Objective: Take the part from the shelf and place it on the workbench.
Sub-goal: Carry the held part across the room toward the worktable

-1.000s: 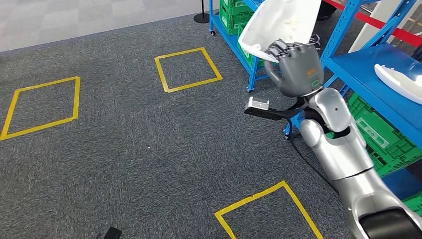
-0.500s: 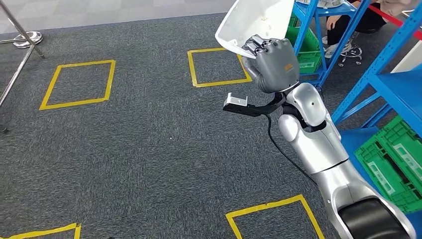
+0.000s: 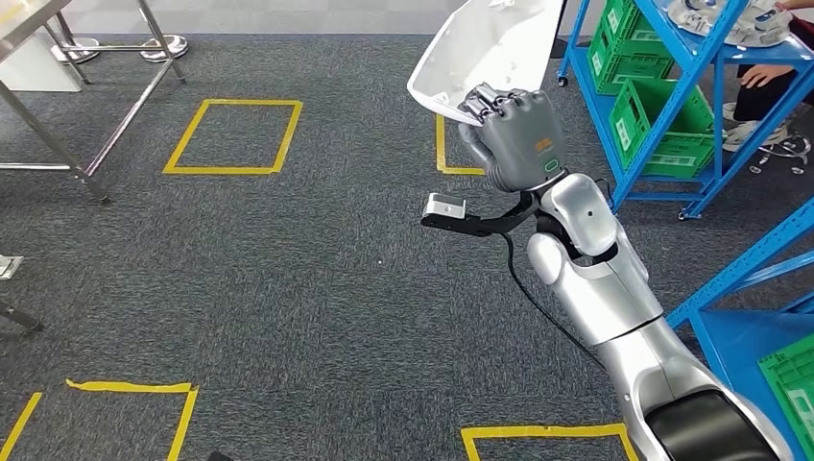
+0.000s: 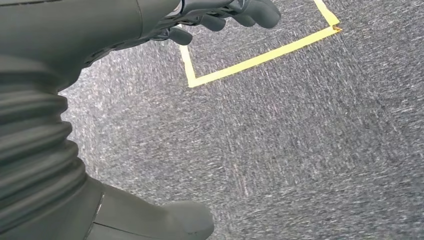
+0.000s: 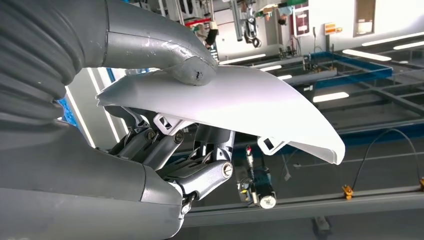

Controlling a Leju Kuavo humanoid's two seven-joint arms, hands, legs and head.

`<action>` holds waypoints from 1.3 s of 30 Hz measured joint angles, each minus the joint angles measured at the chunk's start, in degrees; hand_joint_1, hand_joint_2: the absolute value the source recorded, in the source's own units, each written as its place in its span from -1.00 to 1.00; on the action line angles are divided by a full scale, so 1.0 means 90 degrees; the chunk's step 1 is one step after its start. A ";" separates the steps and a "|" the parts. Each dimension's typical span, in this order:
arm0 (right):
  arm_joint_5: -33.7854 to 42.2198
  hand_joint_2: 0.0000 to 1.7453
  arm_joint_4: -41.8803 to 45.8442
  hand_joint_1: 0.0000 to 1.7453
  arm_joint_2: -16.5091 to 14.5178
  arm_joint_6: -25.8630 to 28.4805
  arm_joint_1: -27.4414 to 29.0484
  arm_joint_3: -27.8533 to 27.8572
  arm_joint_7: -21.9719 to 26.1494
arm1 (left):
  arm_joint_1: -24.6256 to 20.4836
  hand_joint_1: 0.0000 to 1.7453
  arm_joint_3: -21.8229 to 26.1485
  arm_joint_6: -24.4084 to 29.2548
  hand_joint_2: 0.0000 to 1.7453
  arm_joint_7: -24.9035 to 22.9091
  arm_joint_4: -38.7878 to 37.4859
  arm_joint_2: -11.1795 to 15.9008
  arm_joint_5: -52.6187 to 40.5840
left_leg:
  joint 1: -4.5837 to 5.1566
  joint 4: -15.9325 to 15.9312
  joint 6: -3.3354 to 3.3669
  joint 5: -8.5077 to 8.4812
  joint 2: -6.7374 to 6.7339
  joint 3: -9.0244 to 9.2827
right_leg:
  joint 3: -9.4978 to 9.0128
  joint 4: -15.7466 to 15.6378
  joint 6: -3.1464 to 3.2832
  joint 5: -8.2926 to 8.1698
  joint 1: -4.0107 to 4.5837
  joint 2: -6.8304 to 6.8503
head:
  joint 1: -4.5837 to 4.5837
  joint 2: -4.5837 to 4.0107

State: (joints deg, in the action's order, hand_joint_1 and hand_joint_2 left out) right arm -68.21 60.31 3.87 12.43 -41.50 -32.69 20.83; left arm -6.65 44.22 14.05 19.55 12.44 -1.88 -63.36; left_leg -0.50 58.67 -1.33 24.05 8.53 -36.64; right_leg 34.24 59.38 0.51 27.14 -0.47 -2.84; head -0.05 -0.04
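Carrying phase, by the look of it: pick-up done, placement not yet done.

Starting at the upper left of the head view: metal legs of a steel table, possibly the workbench, well apart from the carried load. Further right on the grey carpet, a yellow tape square near the table legs.

Moving to upper centre: white moulded part off the shelf and raised in the air, gripped at its lower edge by the right hand. Confirmed in the right wrist view: thumb pressed on the part's smooth outer face, fingers curled under against its ribbed inner side, so a firm clamp on the part.

Ending at the right edge: blue shelving with green crates, just beside the arm.

Left hand hanging over the carpet, fingers loosely curled and apart, holding nothing.

Left to do, judging from this: covering the ground to the workbench, lowering the part onto its top, letting go.
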 joint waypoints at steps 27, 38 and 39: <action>-0.0094 1.00 0.0024 1.00 -0.0115 -0.0141 -0.0187 0.0082 0.0245 | -0.0121 -1.00 0.0027 0.0046 1.00 0.0149 0.0025 0.0004 0.0112 | 0.0013 0.0046 0.0143 0.0040 -0.0188 0.0081 | 0.0109 0.0246 -0.0123 0.0025 -0.0038 -0.0033 | -0.0009 0.0000; -0.0093 1.00 -0.0047 1.00 -0.0262 -0.0211 -0.0290 0.0082 0.0267 | -0.0063 -1.00 0.0060 0.0046 1.00 0.0188 0.0024 -0.0023 0.0135 | -0.0006 0.1855 -0.0164 0.0802 -0.0908 -0.0873 | -0.0049 -0.0099 0.0134 -0.0054 0.0011 0.0649 | -0.0077 0.0000; -0.0092 1.00 -0.0054 1.00 -0.0262 -0.0214 -0.0290 0.0082 0.0270 | -0.0055 -1.00 0.0063 0.0046 1.00 0.0189 0.0024 -0.0024 0.0140 | -0.0007 0.1827 -0.0167 0.0744 -0.0913 -0.0851 | -0.0051 -0.0098 0.0132 -0.0051 0.0011 0.0706 | -0.0077 0.0000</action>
State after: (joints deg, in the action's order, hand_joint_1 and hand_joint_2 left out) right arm -69.03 59.82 1.51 10.50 -44.11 -31.95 23.26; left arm -7.14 44.78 14.47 21.24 12.66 -2.10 -62.10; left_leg -0.56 75.11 -2.83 30.74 0.31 -44.29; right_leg 33.78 58.49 1.70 26.68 -0.37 3.51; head -0.75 -0.04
